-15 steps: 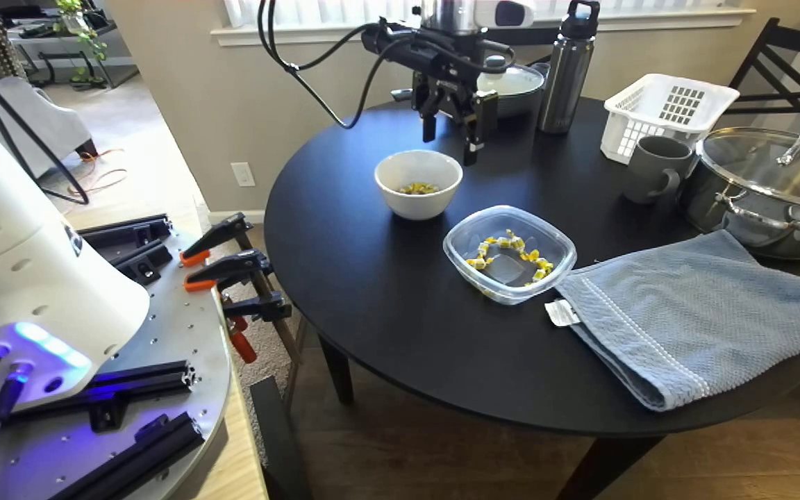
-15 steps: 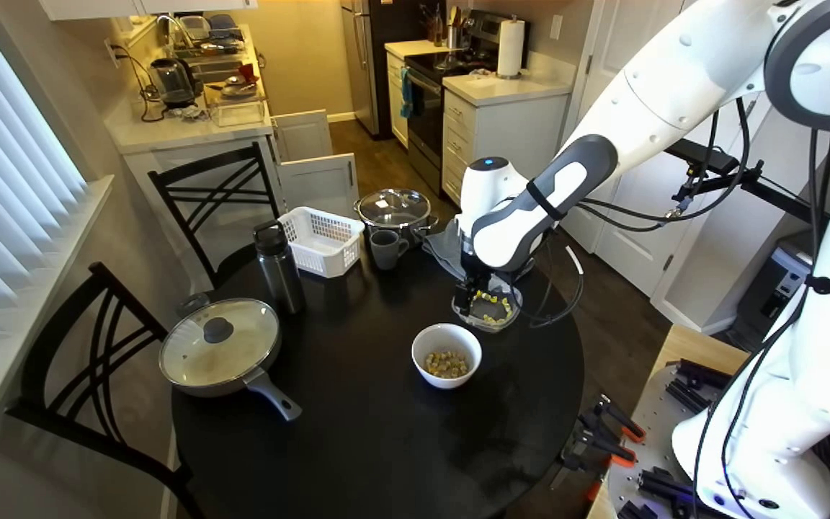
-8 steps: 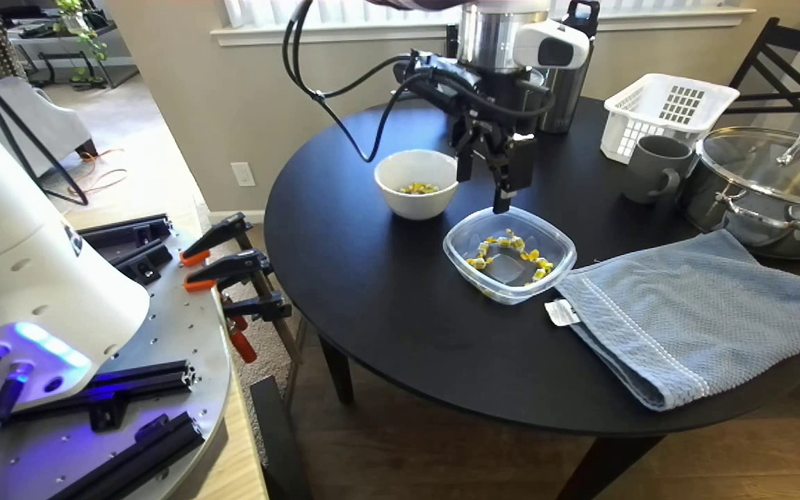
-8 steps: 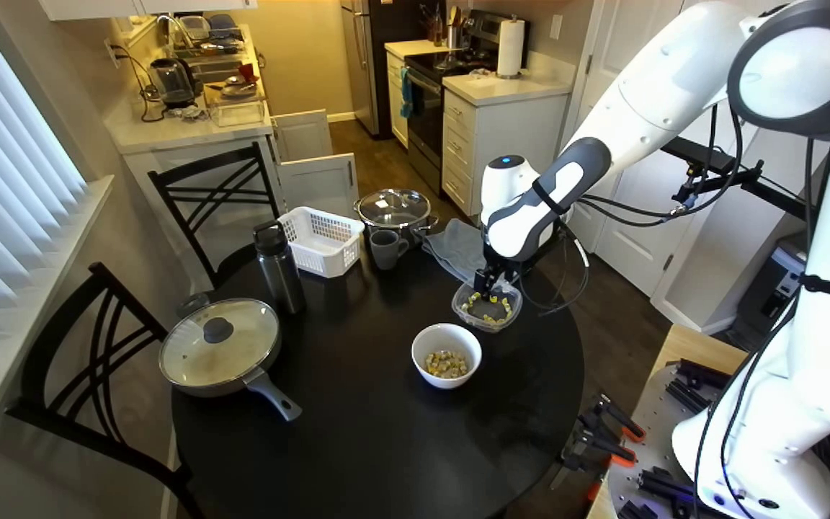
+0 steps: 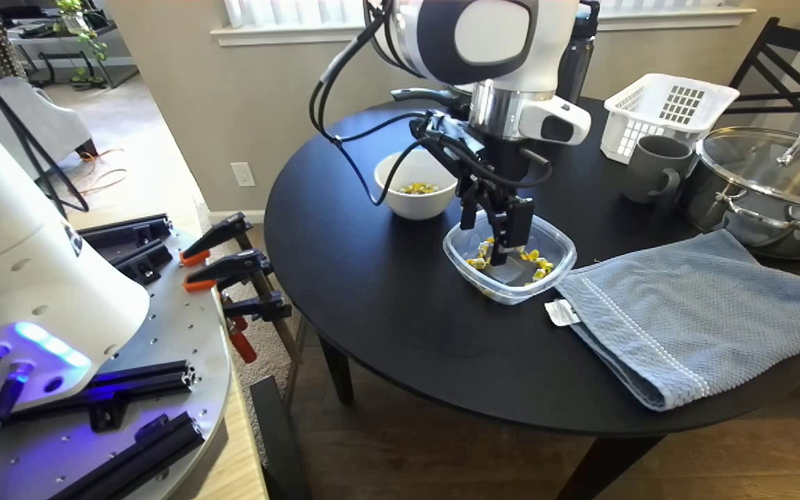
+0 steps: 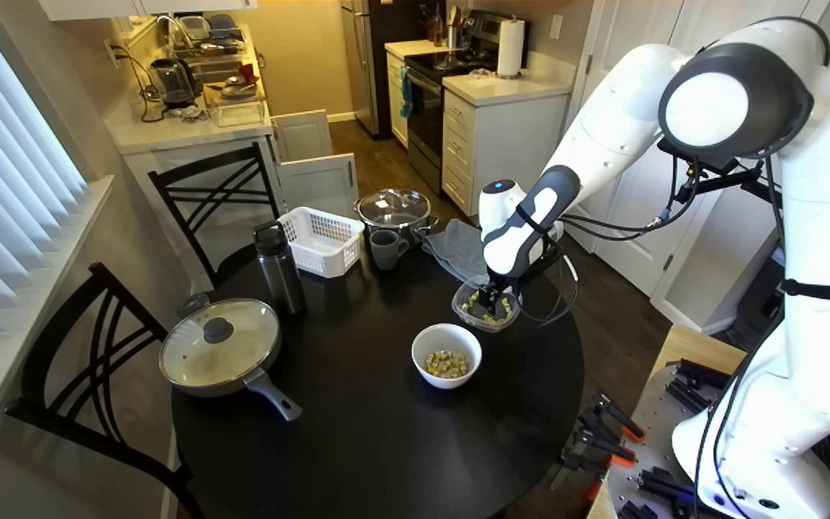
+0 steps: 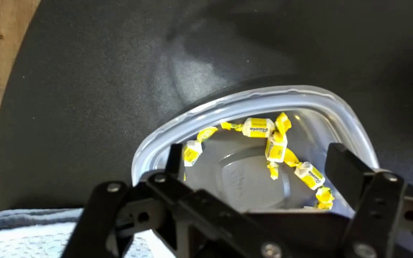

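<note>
Twist-wrapped candies (image 7: 258,128), yellow and white, lie inside a clear plastic tub (image 7: 301,95), strung along its edge in a loose arc; at least four show in the wrist view. "Ricola" reads in dark letters on the sharpest wrappers, while finer print is blurred. Floor of the tub carries a moulded mark (image 7: 238,182), too faint to make out. Gripper (image 7: 256,160) points down over the tub, jaws wide apart and holding nothing; in an exterior view the fingers (image 5: 511,232) cover part of the candies, and whether their tips are below the rim I cannot tell. Just beside the tub: a folded blue-grey towel (image 5: 712,312), its white tag (image 5: 562,312) sticking out, print too small to read. Near the tub, on another side, a white bowl (image 5: 410,208) with small yellow pieces (image 5: 417,188) in the bottom, any lettering illegible at this size. Farther off on the dark round table (image 5: 372,292), a grey mug (image 6: 385,250), a lidded steel pot (image 5: 761,229) and a white lattice basket (image 6: 312,260) stand close together; steel bottle (image 6: 282,277) upright near the basket, lidded frying pan (image 6: 228,360) near the bottle.
</note>
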You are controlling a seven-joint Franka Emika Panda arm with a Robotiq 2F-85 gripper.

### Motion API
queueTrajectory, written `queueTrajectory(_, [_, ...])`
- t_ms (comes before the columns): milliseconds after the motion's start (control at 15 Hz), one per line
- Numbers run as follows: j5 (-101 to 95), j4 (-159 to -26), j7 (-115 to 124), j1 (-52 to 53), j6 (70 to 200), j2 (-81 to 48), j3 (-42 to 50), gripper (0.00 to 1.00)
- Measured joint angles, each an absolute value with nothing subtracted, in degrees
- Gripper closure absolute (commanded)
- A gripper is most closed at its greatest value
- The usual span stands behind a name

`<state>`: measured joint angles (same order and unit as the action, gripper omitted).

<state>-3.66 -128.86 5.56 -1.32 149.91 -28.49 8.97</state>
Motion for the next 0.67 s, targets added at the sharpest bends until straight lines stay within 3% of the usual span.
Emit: queueTrajectory(667, [-3.71,-125.34,4.95,-1.36,151.31,-35.16,9.46,0.00])
